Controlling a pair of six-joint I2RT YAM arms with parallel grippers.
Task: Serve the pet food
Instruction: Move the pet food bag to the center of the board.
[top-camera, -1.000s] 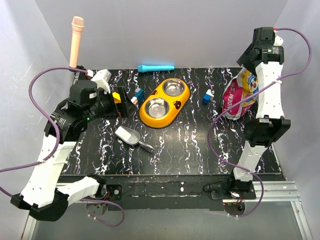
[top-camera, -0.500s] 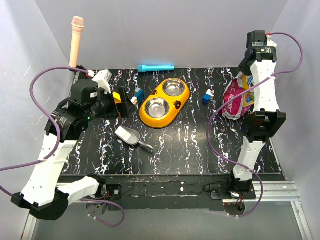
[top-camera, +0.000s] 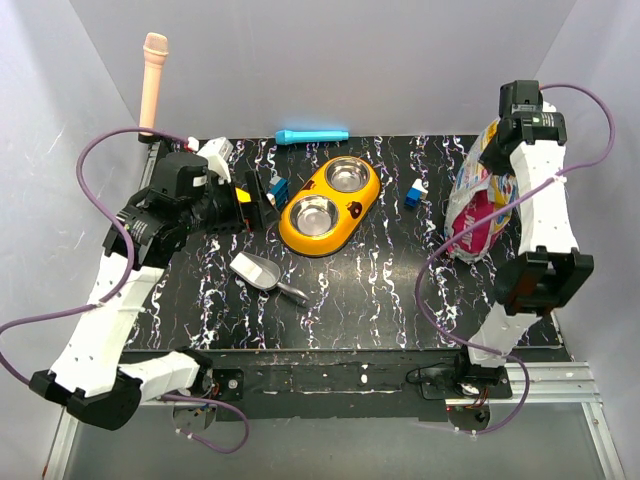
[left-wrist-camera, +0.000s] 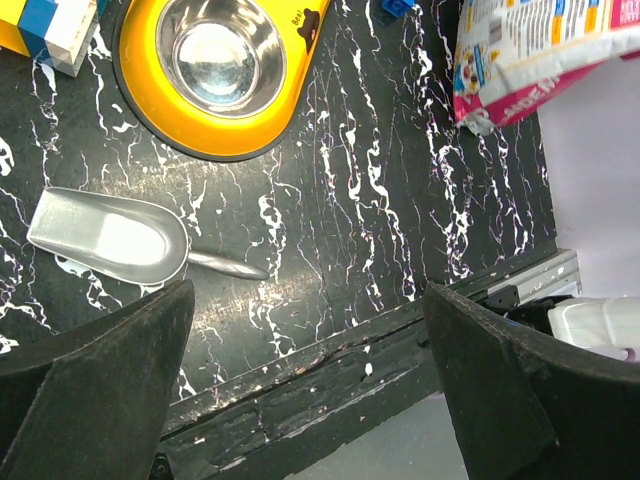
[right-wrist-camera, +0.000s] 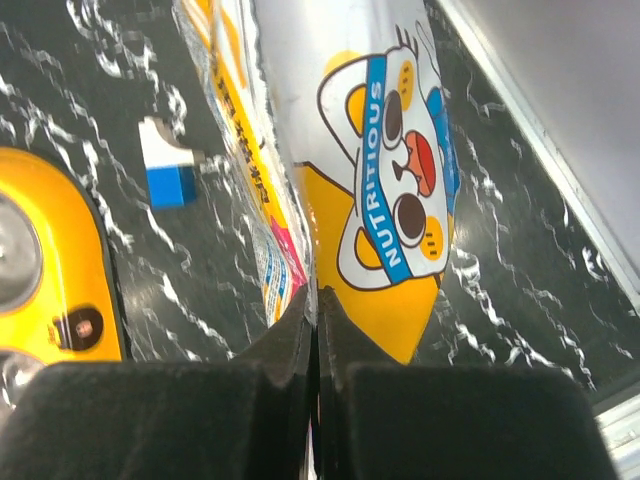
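No pet food shows yet; it is likely inside the bag (top-camera: 478, 205), and the 2 cups of the yellow bowl (top-camera: 340, 228) are bare, so all the serving is left. The right tool (right-wrist-camera: 317, 300) pinches the bag's top edge, holding it tall, top up. The left tool (left-wrist-camera: 308, 295) is spread wide.

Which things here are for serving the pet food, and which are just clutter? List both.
For the job: bag, scoop, bowl.
Clutter: blue tube, left block, right block, peach cylinder.
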